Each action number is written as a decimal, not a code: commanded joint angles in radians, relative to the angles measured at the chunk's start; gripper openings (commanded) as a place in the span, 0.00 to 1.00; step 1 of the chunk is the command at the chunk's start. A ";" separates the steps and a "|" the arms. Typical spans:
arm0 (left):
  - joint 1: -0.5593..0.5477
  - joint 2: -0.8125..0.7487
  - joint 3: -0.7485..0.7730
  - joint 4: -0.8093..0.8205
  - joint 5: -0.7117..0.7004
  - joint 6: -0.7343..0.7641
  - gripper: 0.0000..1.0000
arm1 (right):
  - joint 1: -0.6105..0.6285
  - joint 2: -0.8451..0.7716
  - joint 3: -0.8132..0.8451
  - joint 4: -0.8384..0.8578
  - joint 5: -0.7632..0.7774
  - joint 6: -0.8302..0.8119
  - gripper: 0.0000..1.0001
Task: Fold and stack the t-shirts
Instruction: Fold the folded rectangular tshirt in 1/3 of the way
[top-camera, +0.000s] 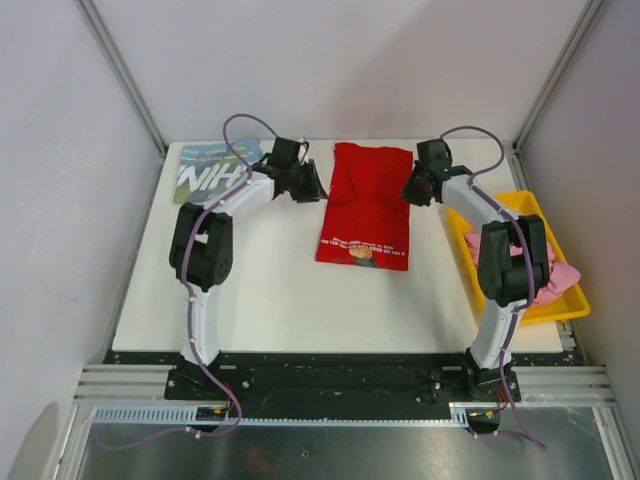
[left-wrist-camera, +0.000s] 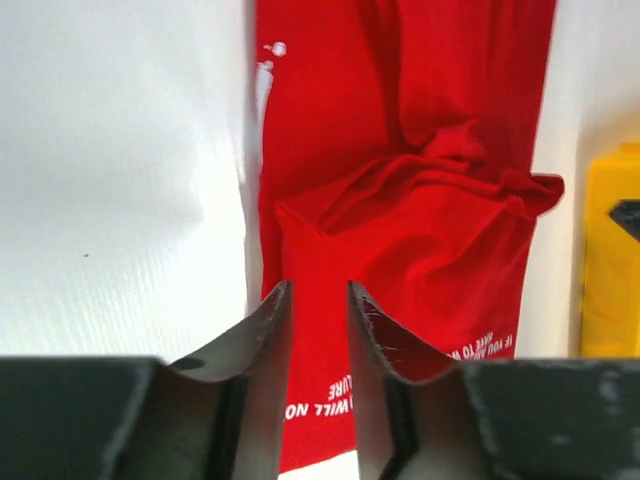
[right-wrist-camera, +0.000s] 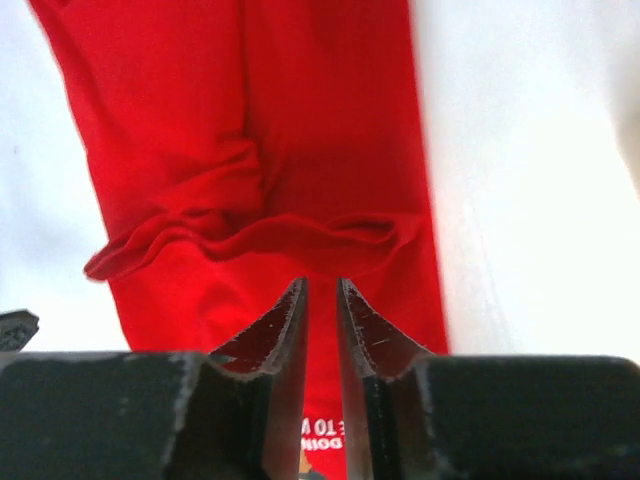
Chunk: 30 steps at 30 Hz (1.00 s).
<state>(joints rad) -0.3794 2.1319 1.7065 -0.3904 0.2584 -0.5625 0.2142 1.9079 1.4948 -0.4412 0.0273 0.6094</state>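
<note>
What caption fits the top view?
Left end effector and right end effector flank a red cloth t-shirt on a white table.

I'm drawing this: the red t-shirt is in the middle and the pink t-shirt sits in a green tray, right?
No: the tray is yellow, not green, as the top external view shows. The red t-shirt and pink t-shirt are as you say.

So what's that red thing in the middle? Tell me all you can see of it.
A red t-shirt of soft cloth, folded into a long rectangle, with a rumpled fold across its middle. White lettering and a small cartoon print show at the near end. It lies on the white table.
</note>
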 joint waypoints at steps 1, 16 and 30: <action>-0.039 -0.066 -0.031 0.025 0.060 0.030 0.22 | 0.080 0.000 0.033 -0.027 0.009 -0.024 0.16; -0.062 -0.004 -0.045 0.024 0.094 0.020 0.00 | 0.128 0.224 0.182 -0.002 -0.045 -0.014 0.07; -0.057 0.146 0.116 0.024 0.045 0.053 0.03 | 0.099 0.339 0.289 -0.086 0.031 0.017 0.05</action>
<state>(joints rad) -0.4423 2.2517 1.7393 -0.3824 0.3260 -0.5400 0.3248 2.2379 1.7584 -0.4957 0.0216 0.6121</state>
